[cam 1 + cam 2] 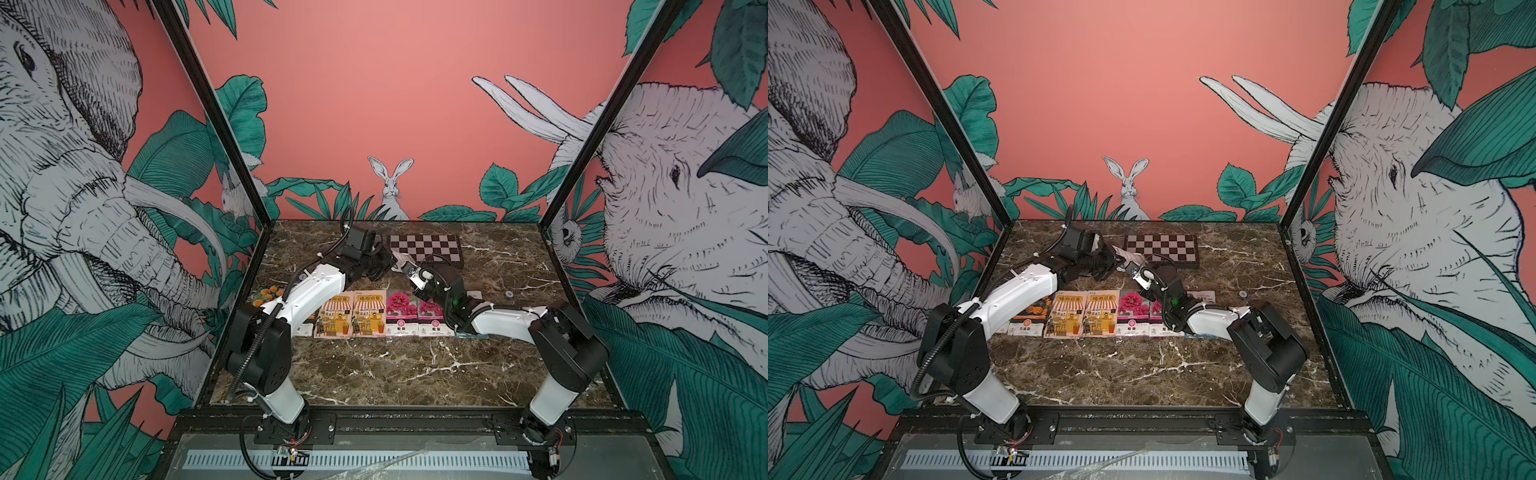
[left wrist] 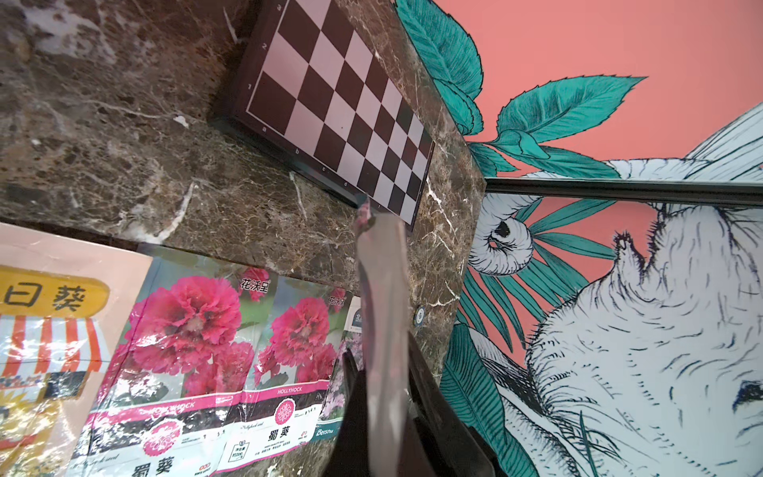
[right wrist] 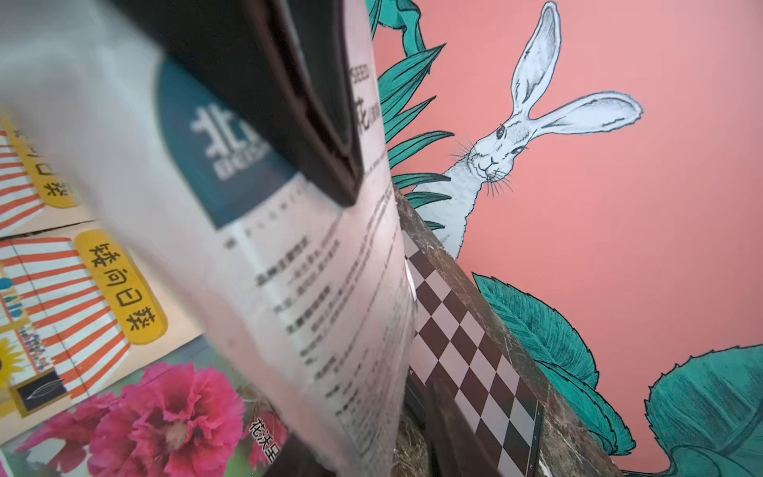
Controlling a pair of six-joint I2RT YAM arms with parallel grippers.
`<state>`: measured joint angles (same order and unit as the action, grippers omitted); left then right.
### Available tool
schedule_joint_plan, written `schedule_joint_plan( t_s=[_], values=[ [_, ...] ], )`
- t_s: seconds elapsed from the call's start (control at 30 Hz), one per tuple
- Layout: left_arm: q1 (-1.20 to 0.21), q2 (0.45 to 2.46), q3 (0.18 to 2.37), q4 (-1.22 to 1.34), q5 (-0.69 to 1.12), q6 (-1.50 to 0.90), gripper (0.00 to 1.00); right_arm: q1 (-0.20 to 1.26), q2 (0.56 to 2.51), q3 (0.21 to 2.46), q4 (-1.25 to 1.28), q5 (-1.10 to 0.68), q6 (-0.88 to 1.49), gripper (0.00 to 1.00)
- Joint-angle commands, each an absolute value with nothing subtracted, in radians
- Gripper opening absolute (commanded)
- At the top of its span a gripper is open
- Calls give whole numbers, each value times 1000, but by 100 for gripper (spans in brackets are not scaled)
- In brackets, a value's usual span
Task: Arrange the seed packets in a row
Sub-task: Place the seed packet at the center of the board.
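Seed packets lie in a row across the table in both top views: an orange marigold packet [image 1: 268, 295] partly under my left arm, two orange-striped shop packets [image 1: 336, 313], two magenta flower packets [image 1: 401, 311], and a lilac one [image 2: 336, 396] mostly under my right arm. One more seed packet [image 3: 309, 268] is up in the air, on edge, white printed back showing. My left gripper [image 2: 384, 363] is shut on it. My right gripper [image 3: 371, 437] has a jaw on each side of the same packet, with a gap still showing beside one finger [image 3: 446, 413].
The chequered board [image 1: 424, 247] lies at the back of the marble table, just beyond both grippers. A small round disc [image 1: 508, 294] sits to the right of the row. Black frame posts stand at the back corners. Bare marble runs in front of the row.
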<state>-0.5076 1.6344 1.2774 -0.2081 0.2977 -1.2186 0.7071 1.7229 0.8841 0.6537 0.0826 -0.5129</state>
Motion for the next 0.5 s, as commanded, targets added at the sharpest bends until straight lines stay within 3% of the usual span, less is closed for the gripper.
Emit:
schedule_joint_plan(
  t_s=[0.0,0.2,0.33,0.4,0.47],
  values=[
    [-500,1586,1253,-145,330,-1292,3,709,1721,895,710,0,-537,31],
    [-497,1588,1232,-104,367,-1335,3,706,1727,921,675,-70,-542,24],
    [-493,1581,1219,-88,375,-1350,5,701,1721,925,645,-66,-529,7],
    [-490,1570,1214,-95,361,-1345,13,691,1704,913,647,-70,-507,1],
    [-489,1555,1214,-114,336,-1332,29,678,1681,899,632,-87,-476,0]
  ],
)
